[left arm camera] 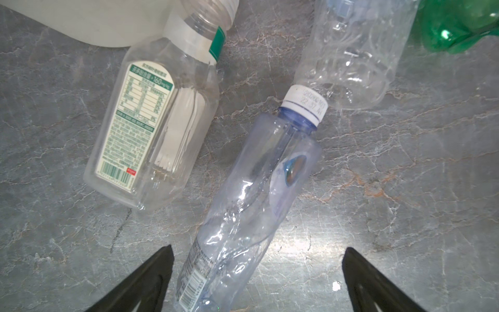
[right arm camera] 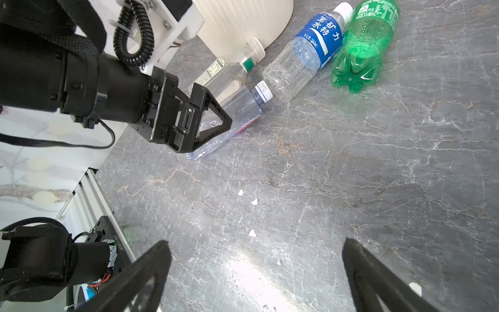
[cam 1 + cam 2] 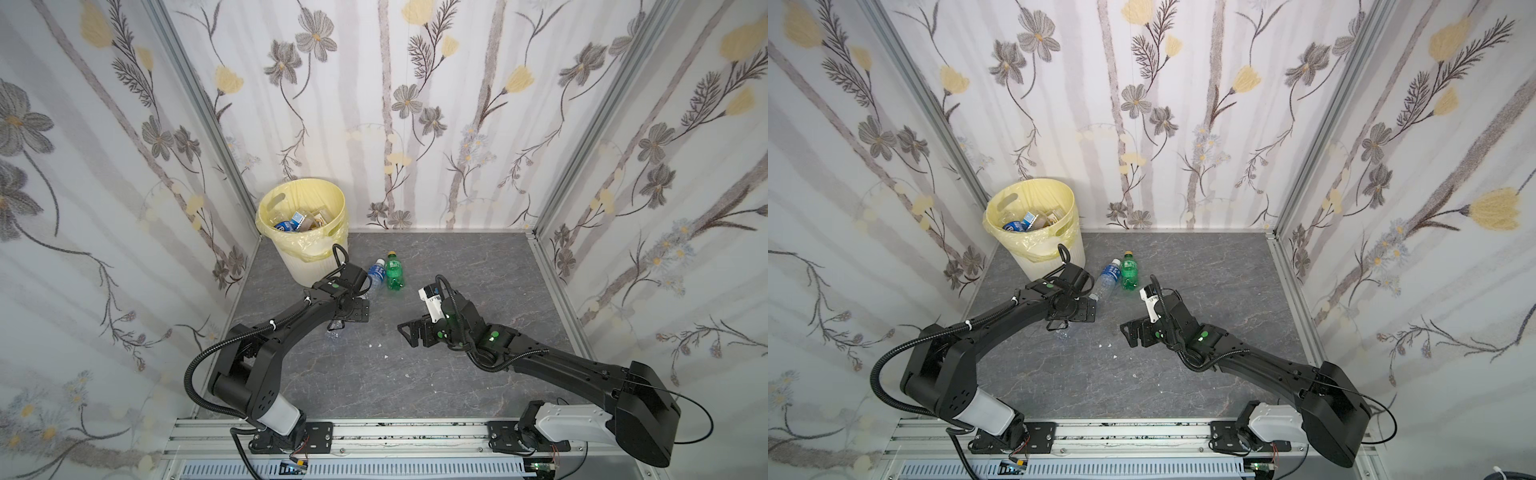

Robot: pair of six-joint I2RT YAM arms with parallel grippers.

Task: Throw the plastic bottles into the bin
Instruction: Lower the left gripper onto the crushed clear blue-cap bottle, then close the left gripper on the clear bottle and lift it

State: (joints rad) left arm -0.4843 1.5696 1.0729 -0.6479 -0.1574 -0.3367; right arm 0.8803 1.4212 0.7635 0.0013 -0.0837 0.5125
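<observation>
The cream bin with a yellow bag stands at the back left, with several bottles inside. Beside it on the grey tabletop lie a green bottle, a blue-labelled clear bottle, a capless bottle with a green-and-white label, and a crushed clear bottle with a white cap. My left gripper is open, its jaws standing either side of the crushed bottle's lower end. My right gripper is open over bare tabletop, with nothing between its fingers.
Small white scraps dot the tabletop between the arms. Flowered walls close in the left, back and right sides. An aluminium rail carrying both arm bases runs along the front edge.
</observation>
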